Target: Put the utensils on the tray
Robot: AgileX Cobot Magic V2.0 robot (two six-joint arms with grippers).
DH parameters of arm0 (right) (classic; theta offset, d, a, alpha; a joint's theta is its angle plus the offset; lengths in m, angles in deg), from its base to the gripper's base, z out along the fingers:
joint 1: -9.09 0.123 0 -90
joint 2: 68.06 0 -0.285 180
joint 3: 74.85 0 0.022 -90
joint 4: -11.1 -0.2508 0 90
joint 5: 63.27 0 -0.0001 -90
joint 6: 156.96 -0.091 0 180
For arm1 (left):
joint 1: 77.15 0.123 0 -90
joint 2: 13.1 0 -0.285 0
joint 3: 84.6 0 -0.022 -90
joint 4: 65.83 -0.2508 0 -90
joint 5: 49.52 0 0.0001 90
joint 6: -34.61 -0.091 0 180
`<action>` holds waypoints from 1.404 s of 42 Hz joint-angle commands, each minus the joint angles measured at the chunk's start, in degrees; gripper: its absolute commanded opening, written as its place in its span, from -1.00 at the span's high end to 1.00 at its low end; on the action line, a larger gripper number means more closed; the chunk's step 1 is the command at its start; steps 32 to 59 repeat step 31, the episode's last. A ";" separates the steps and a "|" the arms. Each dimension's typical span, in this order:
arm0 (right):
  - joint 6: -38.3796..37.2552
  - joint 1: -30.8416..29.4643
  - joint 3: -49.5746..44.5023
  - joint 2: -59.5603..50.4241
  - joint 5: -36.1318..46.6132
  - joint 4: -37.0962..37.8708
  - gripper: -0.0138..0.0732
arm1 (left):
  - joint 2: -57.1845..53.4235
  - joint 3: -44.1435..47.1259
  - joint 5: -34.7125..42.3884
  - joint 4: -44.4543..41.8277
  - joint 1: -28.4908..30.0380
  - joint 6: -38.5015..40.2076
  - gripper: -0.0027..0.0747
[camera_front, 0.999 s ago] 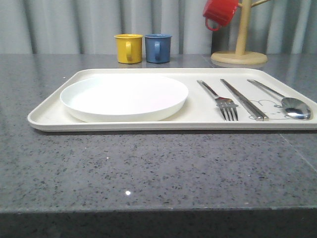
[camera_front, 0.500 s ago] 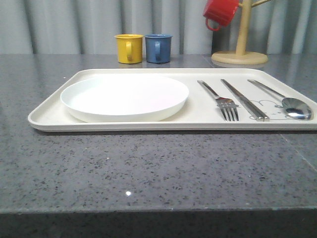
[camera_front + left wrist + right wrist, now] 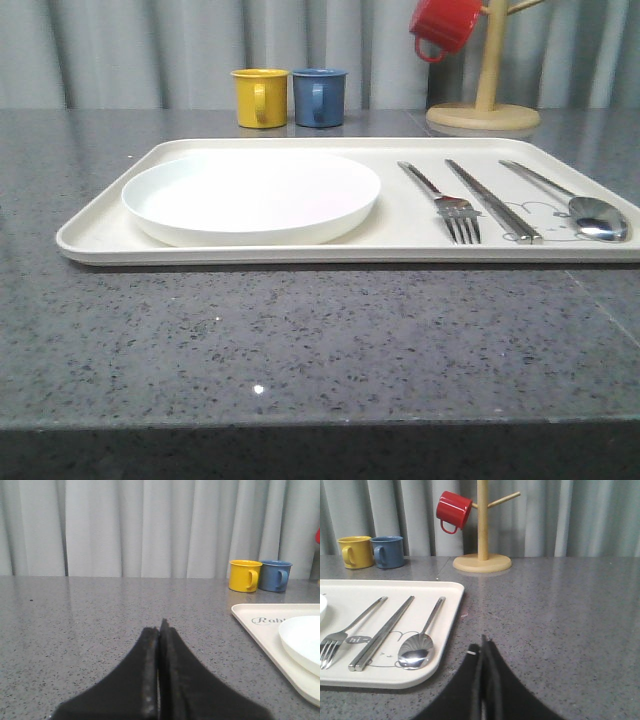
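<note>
My left pincer [image 3: 159, 630]: black fingers pressed flat together, nothing between them, low over bare grey speckled stone countertop [image 3: 300, 340]. My right pincer [image 3: 483, 647]: same, fingers closed tight, holding nothing, over the countertop just off the tray's corner.

Large cream rectangular tray with rounded corners and low rim [image 3: 100, 235] sits mid-counter in the front view. From the left wrist camera its far left corner shows with grey "Rabi…" script lettering, and the plate edge inside it.

On the tray, front view:
- Round shallow white plate [image 3: 252, 195] at 9 o'clock, taking up the tray's left half.
- Shiny steel four-tined fork [image 3: 443, 203] just right of the plate, tines toward 6 o'clock.
- Pair of flat steel chopsticks [image 3: 492, 200] beside the fork, lying side by side and touching, handles angled toward 11 o'clock.
- Steel spoon [image 3: 575, 203] at 3 o'clock, bowl toward 6 o'clock, near the tray's right rim.

The three lie roughly parallel, apart from one another. The rabbit line drawing on the tray shows under the chopstick ends and the spoon bowl.

Behind the tray at 12 o'clock: yellow enamel mug [image 3: 260, 97] and blue enamel mug [image 3: 319, 96], side by side, nearly touching. At 1 o'clock: wooden mug tree with round base [image 3: 484, 112], red mug [image 3: 444, 24] hanging tilted on a peg. Grey pleated curtain [image 3: 150, 50] across the back.
</note>
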 commanded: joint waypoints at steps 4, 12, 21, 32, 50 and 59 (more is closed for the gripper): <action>0.00 -0.42 0.04 -0.86 5.05 0.81 0.84 | -1.26 0.68 4.86 0.09 -0.43 0.74 0.98; 0.00 -1.62 0.04 -0.91 4.70 0.81 0.84 | -1.26 0.68 4.86 0.09 -0.43 0.74 0.98; 0.00 -2.61 0.04 -0.91 4.69 0.81 0.84 | -1.26 0.68 4.86 0.09 -0.43 0.74 0.98; 0.00 -2.62 0.04 -0.85 4.69 0.81 0.84 | -1.26 0.68 4.86 0.09 -0.43 0.74 0.98; 0.00 -2.62 0.04 -0.85 4.69 0.81 0.84 | -1.26 0.68 4.86 0.09 -0.43 0.74 0.98; 0.00 -2.62 0.04 -0.85 4.69 0.81 0.84 | -1.26 0.68 4.86 0.09 -0.43 0.74 0.98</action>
